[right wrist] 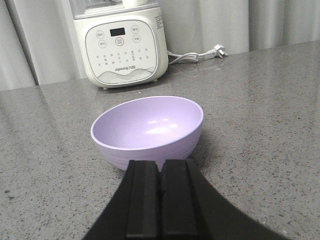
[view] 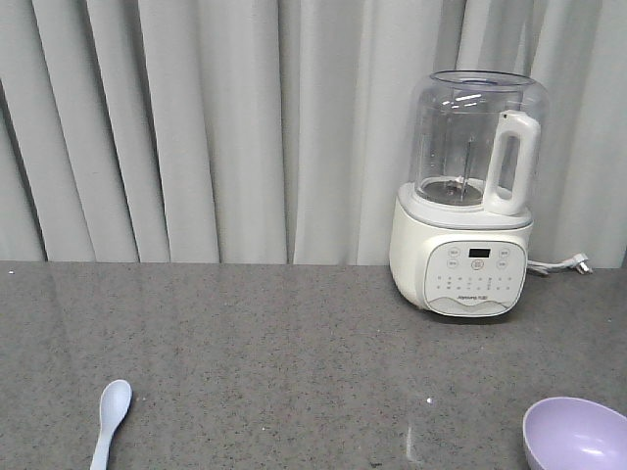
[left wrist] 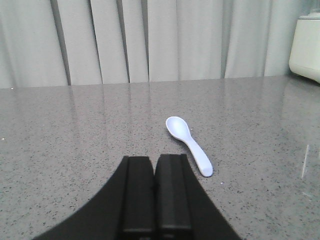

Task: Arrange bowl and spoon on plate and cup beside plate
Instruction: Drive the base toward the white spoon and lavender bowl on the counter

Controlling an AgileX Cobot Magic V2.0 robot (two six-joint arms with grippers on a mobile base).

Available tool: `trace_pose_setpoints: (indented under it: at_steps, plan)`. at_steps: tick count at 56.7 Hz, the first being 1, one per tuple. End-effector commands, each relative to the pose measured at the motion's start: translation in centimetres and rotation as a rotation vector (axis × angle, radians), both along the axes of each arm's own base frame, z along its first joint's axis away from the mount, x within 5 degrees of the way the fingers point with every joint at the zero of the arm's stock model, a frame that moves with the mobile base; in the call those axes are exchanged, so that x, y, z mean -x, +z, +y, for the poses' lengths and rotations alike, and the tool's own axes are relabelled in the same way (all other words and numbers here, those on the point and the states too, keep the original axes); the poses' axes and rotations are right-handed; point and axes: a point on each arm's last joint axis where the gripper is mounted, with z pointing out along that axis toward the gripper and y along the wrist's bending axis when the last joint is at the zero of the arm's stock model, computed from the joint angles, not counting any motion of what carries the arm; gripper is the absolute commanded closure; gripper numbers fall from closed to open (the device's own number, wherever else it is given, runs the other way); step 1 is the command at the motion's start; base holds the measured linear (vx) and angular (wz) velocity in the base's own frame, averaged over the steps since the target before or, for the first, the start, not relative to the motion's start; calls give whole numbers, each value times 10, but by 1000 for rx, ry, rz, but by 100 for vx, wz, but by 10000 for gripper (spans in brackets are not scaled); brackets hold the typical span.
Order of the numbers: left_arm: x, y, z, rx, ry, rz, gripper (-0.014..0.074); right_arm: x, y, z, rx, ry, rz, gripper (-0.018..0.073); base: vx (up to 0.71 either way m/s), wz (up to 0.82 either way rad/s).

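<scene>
Spoon [view: 111, 419]: lies scoop-up on the grey speckled counter [view: 294, 333] at front left, just ahead of the left gripper [left wrist: 154, 165], whose jaws are pressed together with nothing between them. Bowl [right wrist: 147, 131]: lavender, upright and empty, at front right of the counter and well apart from the spoon, directly before the right gripper [right wrist: 160, 167], jaws likewise closed and empty, though whether its tips touch the bowl wall cannot be told from the wrist view. Background: white blender [view: 470, 196] with clear jug, standing before a pale curtain [view: 196, 127], its plug [right wrist: 218, 49] lying loose on the counter.
</scene>
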Motion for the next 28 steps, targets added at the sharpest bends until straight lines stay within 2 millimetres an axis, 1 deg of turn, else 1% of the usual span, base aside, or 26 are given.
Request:
trace_pose_setpoints:
  at_steps: [1,17,19,23,26,28]
  plan:
    - [3,18,0,11,-7,-128,603,0,6,0,17,-5,-80,568,0,0]
    - [3,19,0,12,-8,-146,603,0,8,0,7,-4,-100,568,0,0]
    - [4,24,-1,16,-11,-190,603,0,12,0,12,-3,-142,568,0,0]
    - [7,40,-1,74,-23,-317,603,1,23,0,21,-2,-247,568,0,0]
    - [12,55,0,143,-34,-401,603,3,38,1,35,0,-336,568,0,0]
    - [16,68,0,177,-41,-450,603,6,51,1,52,0,-383,568,0,0]
